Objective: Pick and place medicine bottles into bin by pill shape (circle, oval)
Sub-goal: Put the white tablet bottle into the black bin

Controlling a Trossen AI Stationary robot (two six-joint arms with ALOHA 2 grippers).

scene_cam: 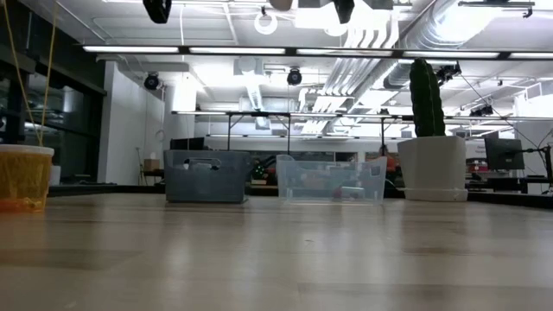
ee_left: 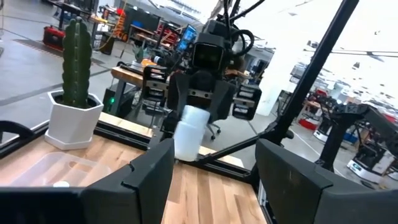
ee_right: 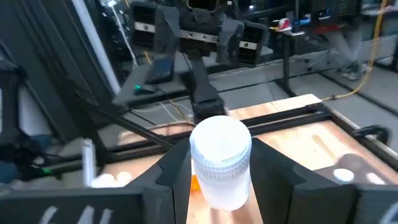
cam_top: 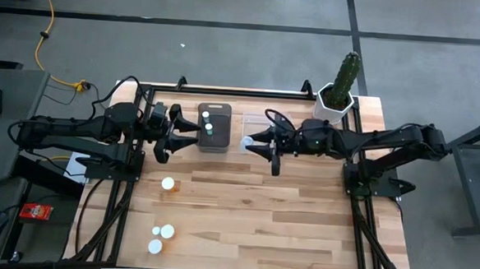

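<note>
Though airborne, bottle [ee_right: 219, 160] between right gripper [ee_right: 217, 171] fingers.

table [cam_top: 301, 228]: pale wood planks, matt, grain seen | bottle [ee_right: 221, 163]: frosted plastic, ribbed white cap | grey bin [scene_cam: 206, 176]: opaque plastic | clear bin [scene_cam: 331, 180]: see-through plastic | pot [scene_cam: 432, 168]: smooth white, matt

We have two bins side by side at the table's [cam_top: 301, 228] far edge: the grey bin [cam_top: 214, 126] on the left with bottles inside, the clear bin [cam_top: 257, 127] right of it. Behind and to the right stands the cactus pot [cam_top: 336, 100]. Nearer us, one bottle [cam_top: 168, 183] sits alone, three bottles [cam_top: 162, 237] clustered closer still.
</note>
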